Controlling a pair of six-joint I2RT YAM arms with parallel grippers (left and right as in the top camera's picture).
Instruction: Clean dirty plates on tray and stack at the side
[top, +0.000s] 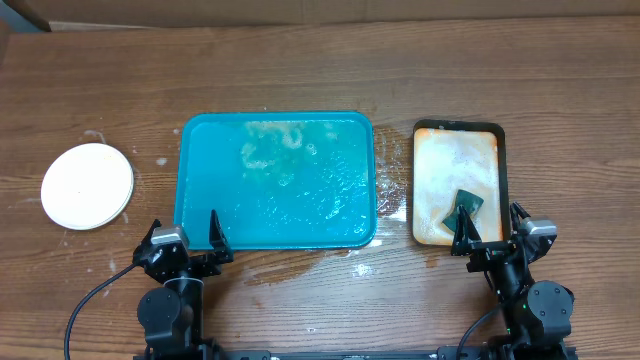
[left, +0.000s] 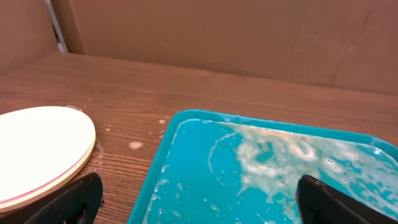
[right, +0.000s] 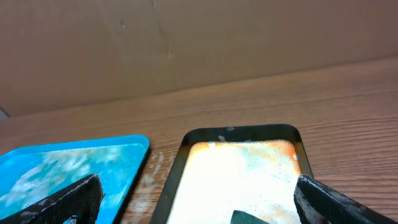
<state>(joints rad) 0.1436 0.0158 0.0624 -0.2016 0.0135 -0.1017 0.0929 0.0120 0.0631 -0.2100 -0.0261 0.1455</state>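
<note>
The plates (top: 87, 186) sit stacked on the bare wood at the far left, white on top and wiped clean; in the left wrist view the stack (left: 37, 146) shows a pale lower edge. The teal tray (top: 300, 215) lies mid-table holding only soapy foam and water. My left gripper (top: 185, 232) hovers open at the tray's near left corner, nothing between its fingers (left: 68, 202). My right gripper (top: 490, 225) stands open over the near end of the black-rimmed tray, empty too. In the left wrist view the tray's rim (left: 155, 174) runs between the fingers.
A smaller black-rimmed beige tray (top: 458, 150) with orange stains lies right of the teal one, a dark green sponge (top: 466, 208) at its near end. Water and foam spots wet the wood between the trays (top: 390, 205). A cardboard wall (right: 199, 43) backs the table.
</note>
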